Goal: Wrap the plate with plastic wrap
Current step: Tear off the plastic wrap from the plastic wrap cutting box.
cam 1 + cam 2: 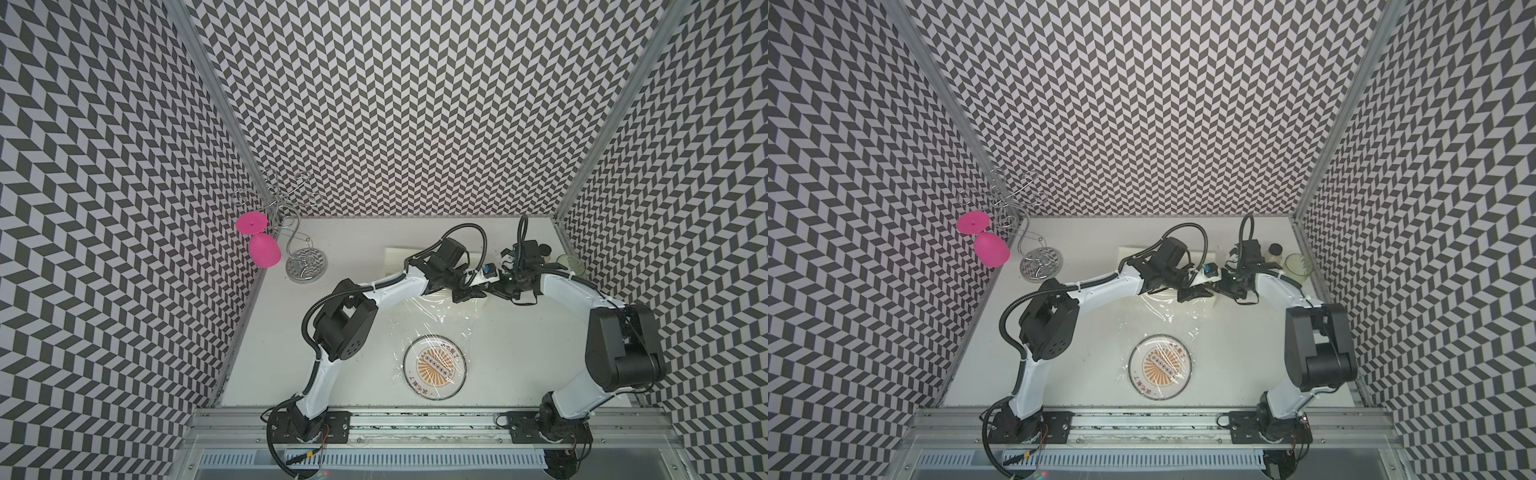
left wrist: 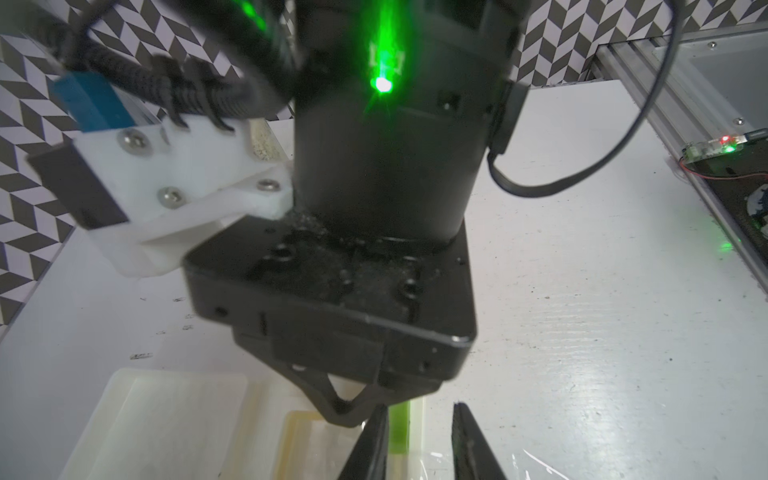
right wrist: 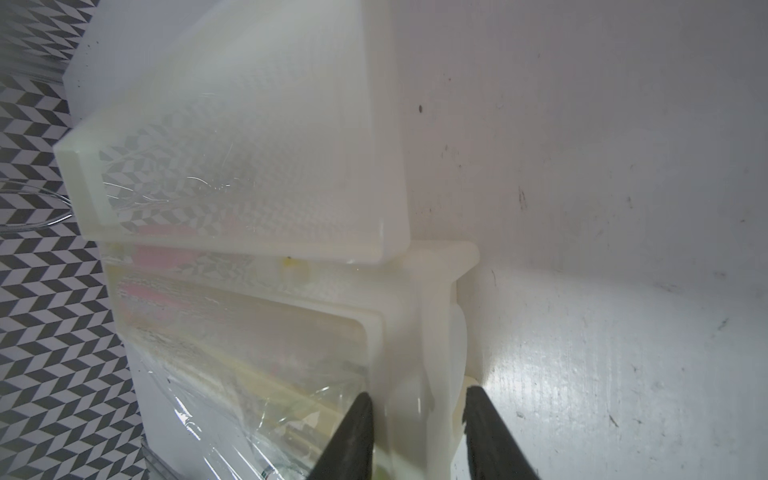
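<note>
Scuffed white table point(image 1: 519, 374), chevron walls point(image 1: 415, 104); plate point(image 1: 434, 368) at 6 under wrap point(image 1: 451, 316); left pincer point(image 2: 419, 411) released, right pincer point(image 3: 417, 392) grip: cannot tell.

Each arm is built from glossy white shells, the left arm point(image 1: 318, 382) and the right arm point(image 1: 561, 291) alike, joined by bulky matt black joint blocks point(image 1: 345, 328) with small round holes in their sides. A ribbed black hose point(image 1: 306, 322) loops along each one. Both stand on flat black base plates point(image 1: 307, 428) with silver screws and thin red wires. In the left wrist view a round black housing point(image 2: 382, 166) carries a bright green light point(image 2: 382, 84), beside a white bracket point(image 2: 166, 174) with three silver screws and a blue block point(image 2: 91, 104); a smooth black cable point(image 2: 623, 137) curves past. The left gripper point(image 2: 419, 444) and the right gripper point(image 3: 415, 432) have black, tapering fingers
</note>
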### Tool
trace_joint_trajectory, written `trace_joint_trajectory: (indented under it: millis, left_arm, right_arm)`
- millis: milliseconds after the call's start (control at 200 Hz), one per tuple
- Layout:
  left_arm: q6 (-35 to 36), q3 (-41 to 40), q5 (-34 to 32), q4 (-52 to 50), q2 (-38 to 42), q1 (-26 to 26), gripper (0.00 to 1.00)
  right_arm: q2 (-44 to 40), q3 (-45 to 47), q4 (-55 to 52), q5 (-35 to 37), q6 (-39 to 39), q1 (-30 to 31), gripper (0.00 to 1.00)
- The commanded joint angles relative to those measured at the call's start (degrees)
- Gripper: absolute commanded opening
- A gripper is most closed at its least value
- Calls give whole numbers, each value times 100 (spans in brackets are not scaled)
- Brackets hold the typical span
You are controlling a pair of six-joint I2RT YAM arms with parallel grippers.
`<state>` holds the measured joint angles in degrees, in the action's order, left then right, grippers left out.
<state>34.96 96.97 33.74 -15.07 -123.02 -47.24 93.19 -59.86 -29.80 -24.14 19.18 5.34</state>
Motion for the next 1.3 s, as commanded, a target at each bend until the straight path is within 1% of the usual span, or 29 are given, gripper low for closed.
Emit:
trace_joint_trajectory:
  millis: [0,170,376,656,761,841,1052,1147,1297]
  left_arm:
    - [133,239,124,-110,-214,-39,28]
    - [179,304,73,-198,-341,-13,25]
    - [178,176,72,-175,-330,22,26]
    - [72,153,-343,-85,-503,-31,22]
    - [-4,70,-355,-7,-494,-1,22]
    - [10,53,-417,26,-513,-12,20]
    - [255,67,-920,-199,-495,-143,20]
    - [354,120,-1272,-391,-486,-205,20]
    - [354,86,-1446,-549,-382,-214,22]
  right_arm:
    - [129,9,167,19,-128,-62,35]
    - [226,1,203,-94,-134,-69,32]
    - [276,3,207,-119,-121,-82,30]
    - [288,29,225,-120,-107,-82,29]
    - [289,38,220,-142,-108,-86,29]
    - [297,31,212,-122,-110,-86,28]
    - [270,33,170,-84,-121,-87,28]
    - [270,35,158,-25,-129,-89,28]
    - [273,7,98,84,-141,-91,28]
